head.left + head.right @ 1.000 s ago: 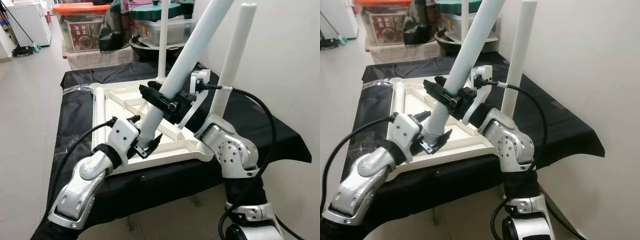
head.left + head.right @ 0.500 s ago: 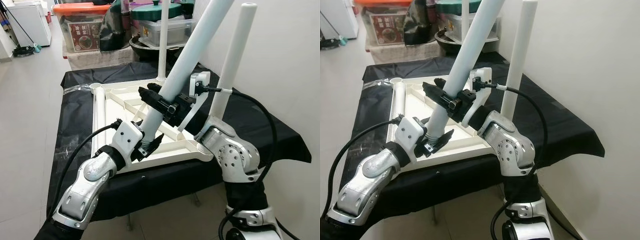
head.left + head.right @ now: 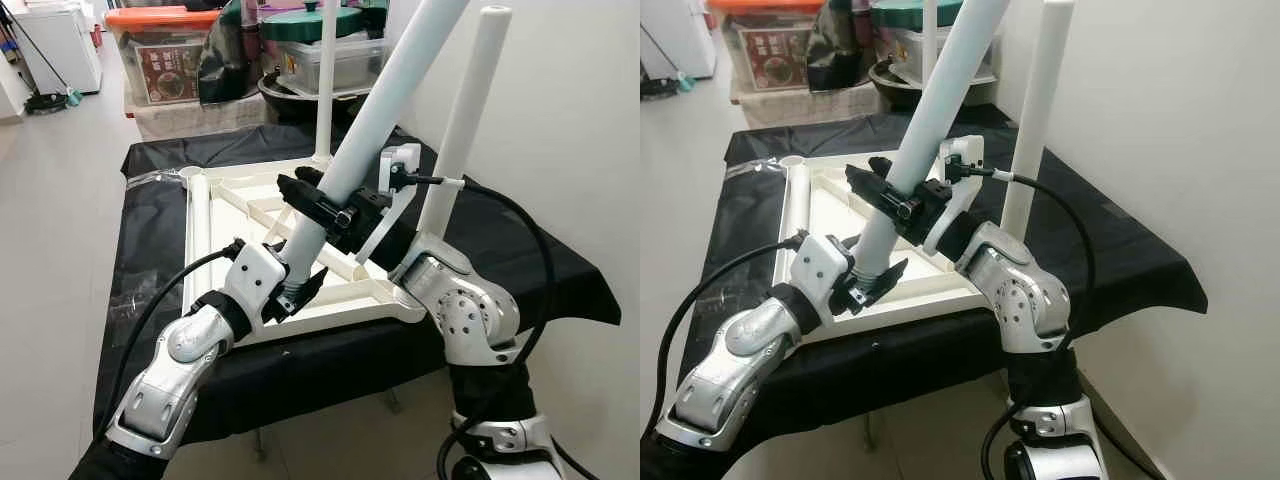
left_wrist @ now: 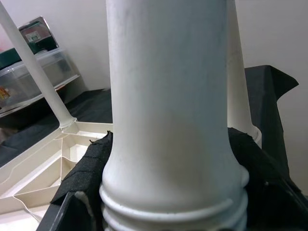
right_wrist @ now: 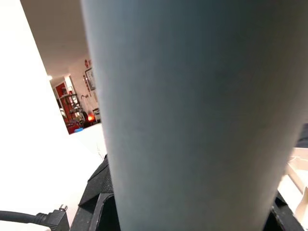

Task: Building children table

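Step in hand: fitting the third table leg [image 3: 372, 120] — held tilted, threaded base end just above the near-left corner of the upturned white tabletop [image 3: 230, 200], which lies on the black-draped desk [image 3: 150, 230]. The leg is grasped by both claws: left claw [image 3: 292, 290] clenched on the ridged base, right claw [image 3: 318, 205] clenched mid-shaft. Next move judged: leg to be brought upright, base aligned with the corner socket, then seated. Two legs already stand — rear leg [image 3: 325, 80], right-corner leg [image 3: 462, 120]. Leg is a smooth white tube. Storage bins [image 3: 160, 50] are stacked behind.
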Controlling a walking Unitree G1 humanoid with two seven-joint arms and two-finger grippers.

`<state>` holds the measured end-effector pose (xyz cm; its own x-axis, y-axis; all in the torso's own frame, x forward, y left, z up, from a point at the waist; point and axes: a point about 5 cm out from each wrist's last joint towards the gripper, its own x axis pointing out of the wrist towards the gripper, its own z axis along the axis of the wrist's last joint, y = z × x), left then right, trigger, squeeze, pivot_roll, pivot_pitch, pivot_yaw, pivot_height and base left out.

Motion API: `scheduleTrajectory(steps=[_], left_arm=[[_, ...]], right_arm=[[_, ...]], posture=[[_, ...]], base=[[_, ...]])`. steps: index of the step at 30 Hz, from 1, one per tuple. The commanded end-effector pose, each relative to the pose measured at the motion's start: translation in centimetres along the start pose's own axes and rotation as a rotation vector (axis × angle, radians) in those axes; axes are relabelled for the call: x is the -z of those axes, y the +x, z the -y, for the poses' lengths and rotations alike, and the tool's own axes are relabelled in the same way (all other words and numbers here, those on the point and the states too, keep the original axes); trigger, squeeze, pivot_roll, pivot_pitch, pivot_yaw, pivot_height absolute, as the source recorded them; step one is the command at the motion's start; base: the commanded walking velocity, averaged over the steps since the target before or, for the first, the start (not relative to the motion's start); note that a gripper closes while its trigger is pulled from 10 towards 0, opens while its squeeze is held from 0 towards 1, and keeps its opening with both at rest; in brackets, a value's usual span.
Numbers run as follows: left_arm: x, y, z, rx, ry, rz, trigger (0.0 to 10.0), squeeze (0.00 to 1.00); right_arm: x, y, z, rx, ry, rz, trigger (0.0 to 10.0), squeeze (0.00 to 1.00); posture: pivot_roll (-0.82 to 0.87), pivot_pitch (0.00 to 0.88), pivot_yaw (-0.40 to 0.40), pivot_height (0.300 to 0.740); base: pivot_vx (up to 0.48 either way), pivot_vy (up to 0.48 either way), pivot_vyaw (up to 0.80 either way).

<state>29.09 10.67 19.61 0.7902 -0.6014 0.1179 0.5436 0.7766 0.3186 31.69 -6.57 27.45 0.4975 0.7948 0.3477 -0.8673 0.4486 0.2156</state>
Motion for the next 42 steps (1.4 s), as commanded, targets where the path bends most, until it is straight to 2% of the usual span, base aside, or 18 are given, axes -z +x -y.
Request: scheduleTrajectory(steps=[1,8,9,10,14,15,25,26,28,29,42], left_arm=[[0.4,0.17,0.55,0.017,0.032,-0.019,10.0,0.0],[0.47,0.11,0.6,0.012,0.028,-0.019,10.0,0.0],[0.43,0.1,0.62,0.015,0.025,-0.014,0.0,0.0],[0.4,0.06,0.69,0.023,0.027,-0.01,0.0,0.0],[0.44,0.08,0.85,0.037,0.033,-0.015,0.0,0.0],[0.49,0.11,0.85,0.037,0.034,-0.02,10.0,0.0],[0.66,0.25,0.88,0.038,0.036,-0.031,10.0,0.0],[0.65,0.25,0.88,0.038,0.037,-0.03,10.0,0.0],[0.65,0.25,0.89,0.041,0.04,-0.03,10.0,0.0],[0.62,0.24,0.87,0.041,0.036,-0.028,10.0,0.0],[0.77,0.24,1.1,0.051,0.05,-0.03,10.0,0.0]], right_arm=[[0.41,0.49,-0.55,-0.031,0.022,-0.013,10.0,0.0],[0.38,0.5,-0.51,-0.028,0.024,-0.012,10.0,0.0],[0.35,0.51,-0.51,-0.027,0.024,-0.011,10.0,0.0],[0.32,0.52,-0.51,-0.028,0.024,-0.011,10.0,0.0],[0.29,0.54,-0.53,-0.029,0.026,-0.012,10.0,0.0],[0.28,0.56,-0.56,-0.03,0.027,-0.011,10.0,0.0],[0.24,0.59,-0.6,-0.035,0.035,-0.005,10.0,0.0],[0.28,0.58,-0.68,-0.046,0.035,-0.007,10.0,1.0],[0.34,0.57,-0.75,-0.053,0.033,-0.011,10.0,1.0],[0.39,0.58,-0.83,-0.058,0.028,-0.015,10.0,0.0],[0.03,0.87,-0.28,-0.015,0.027,0.008,10.0,0.0]], posture=[[0.1,0.017,-0.036,0.74],[0.09,0.018,-0.036,0.74],[0.1,0.019,-0.036,0.74],[0.1,0.021,-0.036,0.74],[0.1,0.022,-0.035,0.74],[0.09,0.023,-0.034,0.74],[0.1,0.022,-0.036,0.74],[0.1,0.025,-0.035,0.74],[0.1,0.023,-0.035,0.74],[0.1,0.024,-0.037,0.74],[0.1,0.025,-0.036,0.74]], base=[[0.0,0.0,0.0],[0.0,0.0,0.0],[0.0,0.0,0.0],[0.0,0.0,0.0],[0.0,0.0,0.0],[0.0,0.0,0.0],[0.0,0.0,0.0],[0.0,0.0,0.0],[0.0,0.0,0.0],[0.0,0.0,0.0],[0.0,0.0,0.0]])
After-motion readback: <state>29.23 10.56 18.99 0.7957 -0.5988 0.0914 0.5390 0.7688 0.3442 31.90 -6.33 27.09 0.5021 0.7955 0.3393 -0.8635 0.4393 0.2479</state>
